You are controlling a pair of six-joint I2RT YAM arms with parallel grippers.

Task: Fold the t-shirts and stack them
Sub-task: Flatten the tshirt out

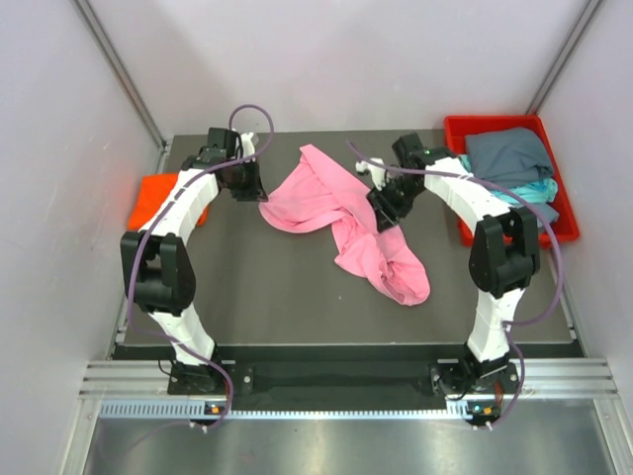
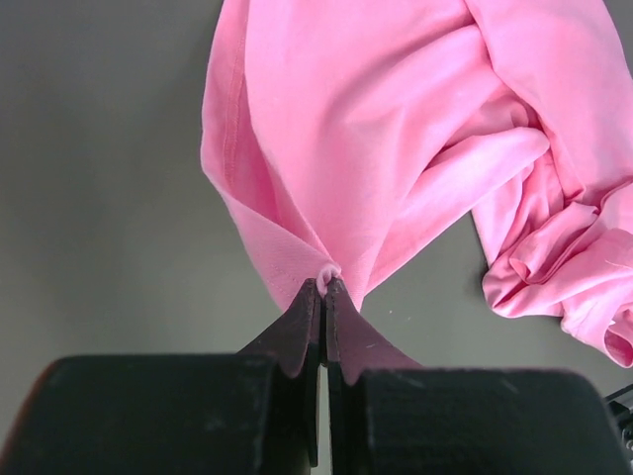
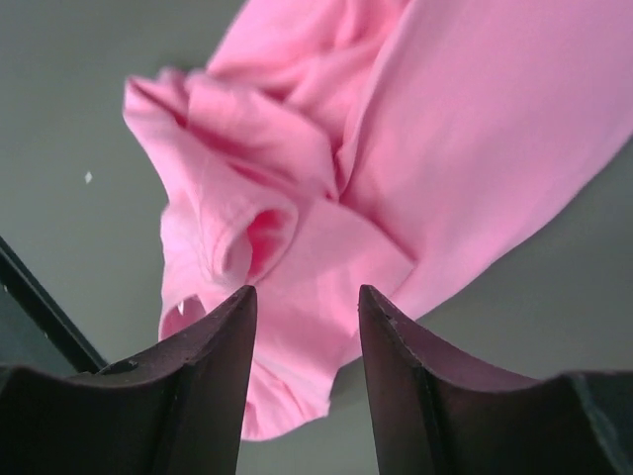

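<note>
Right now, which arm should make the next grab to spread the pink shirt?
Likely right. The right gripper is open with bunched folds of the pink shirt showing between its fingers; the left gripper is busy, shut on the shirt's edge.

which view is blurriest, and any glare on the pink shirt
Right wrist view is softest: the pink shirt and the right gripper look smeared. Left wrist view is crisper on the cloth, the left gripper dark and underexposed. Top external view is sharp, evenly lit; no glare on the shirt.
</note>
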